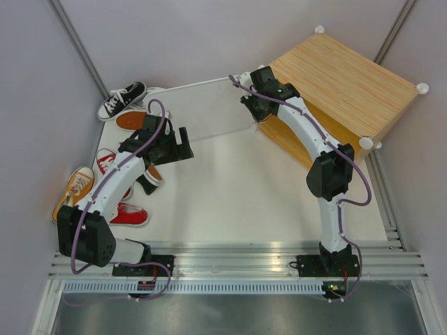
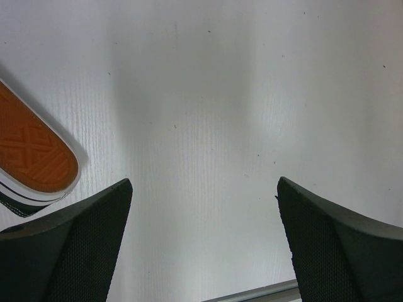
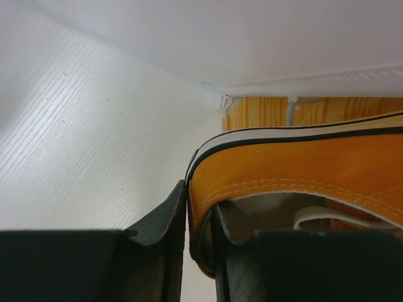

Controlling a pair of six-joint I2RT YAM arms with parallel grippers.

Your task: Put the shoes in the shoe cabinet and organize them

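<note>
The shoe cabinet stands at the back right, with its frosted door panel swung open to the left. My right gripper is at the cabinet's opening, shut on the heel edge of an orange sneaker; one finger is inside the shoe and one outside. The wood shelf shows just behind the shoe. My left gripper is open and empty over white surface. An orange-brown sole lies to its left.
Shoes lie along the left edge: a black one, an upturned one, a red one, an orange one and another red one. Another lies partly under the left arm. Grey walls enclose the table.
</note>
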